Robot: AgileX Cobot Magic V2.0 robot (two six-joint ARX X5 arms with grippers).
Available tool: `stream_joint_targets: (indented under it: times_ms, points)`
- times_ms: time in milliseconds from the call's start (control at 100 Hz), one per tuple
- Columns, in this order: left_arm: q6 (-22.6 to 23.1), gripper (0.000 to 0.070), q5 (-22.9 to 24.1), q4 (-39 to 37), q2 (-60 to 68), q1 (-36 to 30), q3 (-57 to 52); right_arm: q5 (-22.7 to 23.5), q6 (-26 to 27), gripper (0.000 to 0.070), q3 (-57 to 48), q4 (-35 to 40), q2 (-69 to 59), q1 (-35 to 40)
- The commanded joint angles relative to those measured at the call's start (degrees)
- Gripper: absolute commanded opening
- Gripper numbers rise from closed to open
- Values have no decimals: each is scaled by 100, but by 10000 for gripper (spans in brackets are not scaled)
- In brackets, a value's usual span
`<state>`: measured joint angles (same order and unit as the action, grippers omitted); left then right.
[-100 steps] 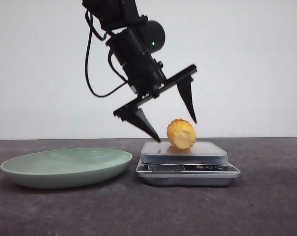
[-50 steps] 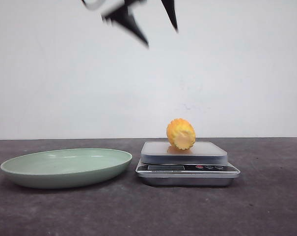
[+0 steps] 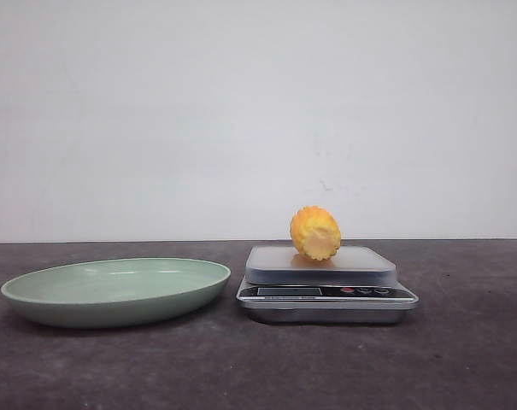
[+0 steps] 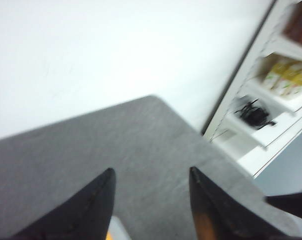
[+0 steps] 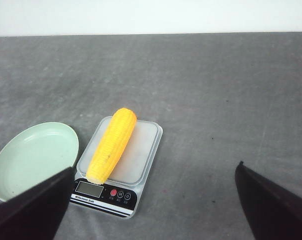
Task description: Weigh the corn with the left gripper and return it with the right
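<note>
The yellow-orange corn cob w/ rows of kernels (image 3: 315, 232) is lying on the grey weighing platform of the silver digital kitchen scale (image 3: 326, 290), its paler cut end facing the front cam; the right wrist view is showing it (image 5: 112, 145) as a long cob lying lengthwise across the platform (image 5: 136, 160). A pale green shallow plate (image 3: 113, 290) is sitting at approx 9 o'clock from the scale on the dark grey tabletop (image 3: 258, 367), near it but apart. Neither arm is appearing in the front view. The black left gripper (image 4: 151, 172) is hanging over the tabletop, jaws spread apart, holding nothing. The black right gripper (image 5: 153, 172) is hovering high above the scale, jaws spread wide, also holding nothing.
</note>
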<state>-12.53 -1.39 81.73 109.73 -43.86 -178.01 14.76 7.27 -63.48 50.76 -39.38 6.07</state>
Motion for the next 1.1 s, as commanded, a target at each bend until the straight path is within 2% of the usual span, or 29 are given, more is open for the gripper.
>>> stream_joint_targets:
  times_ms: [0, 50, 330, 470, 610, 820, 1000, 1090]
  points:
    - [146, 171, 39, 321, -251, -94, -590, 0, -70, 654, -46, -15, -26, 17]
    - [142, 148, 39, 321, -522, -111, -557, 0, -70, 654, -46, -11, -26, 17]
    - [94, 148, 57, 321, -2041, -116, 7, 24, -57, 654, -46, -7, -26, 17]
    - [-46, 148, 39, 321, -2935, -116, 905, 44, -63, 654, -46, -7, -26, 17]
    - [-107, 148, 133, 321, -3936, -111, 2312, 138, -61, 654, -46, -9, -26, 17]
    - [-179, 148, 763, 321, -5471, -111, 5021, 378, -61, 654, -46, -199, -35, 63]
    - [-166, 151, 1801, 317, -6511, -111, 7189, 1311, 122, 651, -46, -1209, -205, 195]
    - [-293, 162, 2317, 310, -6835, -111, 8011, 1729, 533, 583, -46, -1974, -385, 332]
